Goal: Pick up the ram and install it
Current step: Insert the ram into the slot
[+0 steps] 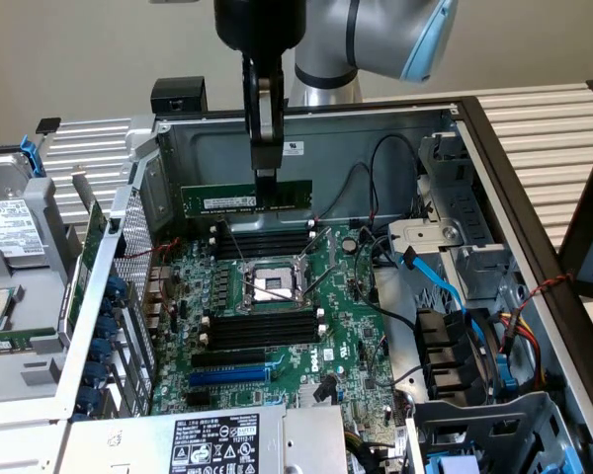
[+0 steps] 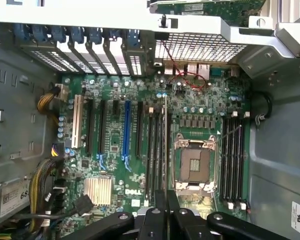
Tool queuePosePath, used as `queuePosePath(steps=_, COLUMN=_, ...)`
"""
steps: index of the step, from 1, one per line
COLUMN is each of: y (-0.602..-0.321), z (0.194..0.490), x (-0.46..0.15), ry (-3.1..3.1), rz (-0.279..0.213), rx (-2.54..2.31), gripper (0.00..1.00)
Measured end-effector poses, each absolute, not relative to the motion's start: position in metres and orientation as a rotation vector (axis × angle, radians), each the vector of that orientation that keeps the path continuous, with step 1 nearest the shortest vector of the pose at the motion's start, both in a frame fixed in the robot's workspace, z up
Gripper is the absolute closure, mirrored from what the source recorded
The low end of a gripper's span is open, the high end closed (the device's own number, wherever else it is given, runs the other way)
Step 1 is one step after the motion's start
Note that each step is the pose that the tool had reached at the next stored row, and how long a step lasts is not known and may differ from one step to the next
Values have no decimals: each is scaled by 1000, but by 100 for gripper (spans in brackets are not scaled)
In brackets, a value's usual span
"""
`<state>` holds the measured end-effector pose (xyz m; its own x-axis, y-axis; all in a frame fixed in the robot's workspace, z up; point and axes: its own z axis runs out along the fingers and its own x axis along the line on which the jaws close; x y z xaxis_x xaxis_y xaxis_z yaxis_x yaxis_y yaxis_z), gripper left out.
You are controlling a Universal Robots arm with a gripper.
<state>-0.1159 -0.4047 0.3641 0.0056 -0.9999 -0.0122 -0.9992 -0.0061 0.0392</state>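
One thin green ram [image 1: 222, 200] hangs over the black slots [image 1: 267, 240], pinched tight at its top edge by the gripper [image 1: 265, 183]. It looks light, stiff and easy to break, so holding the bare edge seems safest.

We see the ram [image 1: 245, 198] as a matt green circuit board with a white paper-like label, the claw [image 1: 265, 176] as matt black, the motherboard [image 1: 348, 326] as faintly glossy green, its memory slots [image 1: 262, 334] as black plastic, and the case [image 1: 376, 148] as dull, bare grey sheet metal.
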Motion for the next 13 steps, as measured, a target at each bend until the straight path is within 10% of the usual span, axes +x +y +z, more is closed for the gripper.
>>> queuePosePath(steps=13, y=-399, z=352, x=-115, ry=-2203, rz=-26, rx=2197, gripper=87)
